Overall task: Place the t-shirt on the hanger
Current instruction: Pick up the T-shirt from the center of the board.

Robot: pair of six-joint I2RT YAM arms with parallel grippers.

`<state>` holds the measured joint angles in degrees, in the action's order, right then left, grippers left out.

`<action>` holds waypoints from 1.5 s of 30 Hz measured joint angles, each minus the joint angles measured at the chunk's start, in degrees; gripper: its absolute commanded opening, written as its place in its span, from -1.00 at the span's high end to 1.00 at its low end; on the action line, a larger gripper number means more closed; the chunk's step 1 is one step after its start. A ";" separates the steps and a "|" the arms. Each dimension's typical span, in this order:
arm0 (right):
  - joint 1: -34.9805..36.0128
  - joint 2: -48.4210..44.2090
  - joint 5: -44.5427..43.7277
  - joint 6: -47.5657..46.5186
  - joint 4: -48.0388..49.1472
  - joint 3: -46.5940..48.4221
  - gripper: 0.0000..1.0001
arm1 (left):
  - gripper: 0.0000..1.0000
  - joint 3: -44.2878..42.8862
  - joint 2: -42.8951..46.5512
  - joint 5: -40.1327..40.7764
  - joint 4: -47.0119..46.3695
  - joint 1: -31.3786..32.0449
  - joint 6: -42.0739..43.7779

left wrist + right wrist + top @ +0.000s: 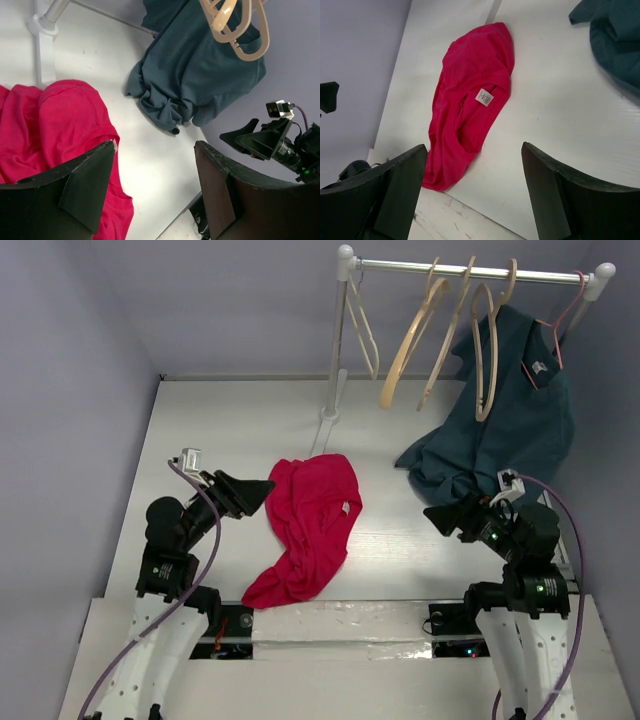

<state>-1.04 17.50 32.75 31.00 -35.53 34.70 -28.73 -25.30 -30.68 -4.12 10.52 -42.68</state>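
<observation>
The crimson t-shirt (305,525) lies crumpled on the white table between the two arms, its white neck label (484,97) facing up. It also shows in the left wrist view (50,125) and the right wrist view (470,95). Three tan wooden hangers hang from the rail at the back right; the leftmost hanger (412,345) hangs bare, and a hanger (235,25) also shows in the left wrist view. My left gripper (265,490) (155,145) hovers open at the shirt's left edge, holding nothing. My right gripper (435,512) (474,146) stands open and empty, well to the right of the shirt.
A dark teal shirt (500,430) (195,75) (615,35) hangs from a thin pink hanger (565,310) and bunches on the table beside my right gripper. A thin white hanger (362,325) hangs by the rack's post (335,350). Purple walls enclose the table.
</observation>
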 measured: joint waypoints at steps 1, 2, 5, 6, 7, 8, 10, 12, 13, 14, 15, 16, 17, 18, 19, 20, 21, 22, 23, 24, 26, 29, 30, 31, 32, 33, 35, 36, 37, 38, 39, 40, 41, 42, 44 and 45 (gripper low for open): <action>0.00 0.63 0.59 0.48 1.36 -1.20 -0.55 | -0.23 0.35 -0.20 -0.02 -0.02 0.00 0.17; 0.00 1.07 1.03 0.94 2.32 -2.19 -0.50 | -0.12 0.83 -0.48 -0.15 -0.26 0.00 0.24; 0.00 2.36 2.60 3.39 6.82 -7.08 -0.24 | 0.15 3.26 -1.42 -0.33 -2.19 0.92 -0.07; 0.02 2.82 3.13 4.17 8.68 -8.90 -0.17 | 0.25 4.07 -1.64 -0.07 -3.02 1.92 -0.31; 0.20 3.34 3.50 5.11 10.14 -10.43 -0.10 | 0.35 4.83 -2.01 1.18 -3.67 4.07 -0.48; 0.72 4.02 3.52 6.08 11.52 -11.76 0.03 | 0.50 5.18 -2.49 2.67 -4.02 7.15 -0.59; 3.52 6.01 2.86 7.85 14.99 -14.36 0.22 | 0.65 5.25 -5.01 6.69 -5.03 15.10 -0.33; 10.56 9.42 0.00 9.33 18.29 -15.43 0.42 | 0.75 3.85 -9.84 13.64 -4.63 24.74 0.90; 14.73 11.69 -2.29 9.88 19.87 -15.43 0.47 | 0.78 2.21 -13.44 17.92 -3.50 28.96 2.01; 19.61 14.25 -5.03 10.25 21.62 -15.28 0.61 | 0.82 0.00 -17.00 22.25 -2.01 32.98 3.08; 24.37 16.79 -7.98 10.32 23.37 -15.04 0.66 | 0.84 -2.23 -20.22 26.36 -1.05 35.87 4.11; 27.71 18.75 -10.36 10.51 24.50 -14.82 0.69 | 0.84 -3.82 -23.23 29.81 -0.39 37.64 5.18; 31.12 21.31 -12.76 10.64 26.10 -14.69 0.70 | 0.85 -5.16 -25.81 33.14 0.02 38.91 6.43; 33.51 23.78 -14.82 10.84 27.56 -14.64 0.70 | 0.85 -6.08 -28.04 36.85 0.48 39.76 7.82; 34.01 24.70 -16.26 11.04 28.50 -14.73 0.69 | 0.85 -6.14 -29.20 39.04 0.48 39.87 9.40; 34.12 25.31 -17.53 11.28 29.79 -14.80 0.68 | 0.84 -6.16 -30.29 40.52 0.09 40.06 10.73; 34.12 25.59 -18.69 11.39 31.23 -14.88 0.65 | 0.83 -6.21 -31.82 41.88 -0.70 40.26 12.61; 34.12 25.62 -19.67 11.50 32.35 -14.99 0.62 | 0.83 -6.23 -34.34 43.28 -1.86 40.76 15.32; 34.12 25.57 -20.57 11.54 33.33 -15.04 0.62 | 0.83 -6.23 -35.06 43.52 -2.08 40.94 16.02; 34.12 25.55 -21.11 11.56 34.27 -15.15 0.59 | 0.79 -6.25 -36.61 43.89 -2.71 41.31 17.79; 34.12 25.22 -21.88 11.67 36.02 -15.82 0.53 | 0.78 -6.82 -40.63 44.30 -3.65 41.86 21.05; 34.12 25.14 -22.38 11.63 36.70 -17.03 0.49 | 0.72 -8.79 -47.67 44.17 -4.39 41.99 25.03; 34.12 25.22 -22.47 11.65 36.92 -17.53 0.47 | 0.69 -9.31 -49.62 44.02 -4.85 41.99 25.99; 34.12 25.33 -22.47 11.65 37.07 -17.97 0.46 | 0.64 -9.81 -51.30 43.98 -5.14 41.99 26.73; 34.12 25.42 -22.47 11.65 37.31 -18.43 0.45 | 0.58 -10.36 -53.09 44.13 -5.38 41.99 27.47; 34.12 25.51 -22.45 11.67 37.42 -18.78 0.44 | 0.54 -10.93 -54.55 44.22 -5.57 41.99 28.02; 34.12 25.86 -22.32 11.69 37.86 -19.30 0.42 | 0.53 -12.33 -57.48 44.41 -5.99 41.99 29.05; 34.12 25.94 -22.25 11.69 38.36 -19.74 0.42 | 0.51 -13.16 -58.84 44.61 -6.12 41.99 29.46; 34.12 26.03 -22.21 11.67 38.64 -20.06 0.41 | 0.50 -13.90 -60.08 44.85 -6.36 41.99 29.83; 34.12 26.08 -22.14 11.67 39.06 -20.44 0.39 | 0.49 -14.56 -61.05 45.16 -6.49 41.99 30.14; 34.12 26.10 -22.01 11.67 39.17 -20.72 0.37 | 0.45 -15.17 -61.92 45.62 -6.75 41.99 30.42; 34.12 26.12 -21.86 11.65 39.32 -20.96 0.35 | 0.43 -15.87 -62.84 46.05 -6.93 41.99 30.73; 34.12 26.14 -21.79 11.54 39.41 -21.11 0.33 | 0.41 -16.52 -63.84 46.40 -7.17 41.99 30.88; 34.12 26.16 -21.77 11.43 39.43 -21.24 0.27 | 0.36 -17.11 -64.74 46.75 -7.41 41.99 31.10; 34.12 26.40 -21.75 11.21 39.52 -21.27 0.25 | 0.32 -18.08 -66.58 47.41 -7.76 41.99 31.43; 34.12 26.62 -21.70 11.08 39.63 -21.27 0.24 | 0.29 -18.38 -67.36 47.69 -7.96 41.99 31.54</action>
<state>33.08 44.12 11.05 42.09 4.10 13.43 -47.11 -92.66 17.02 -12.08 52.51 -11.14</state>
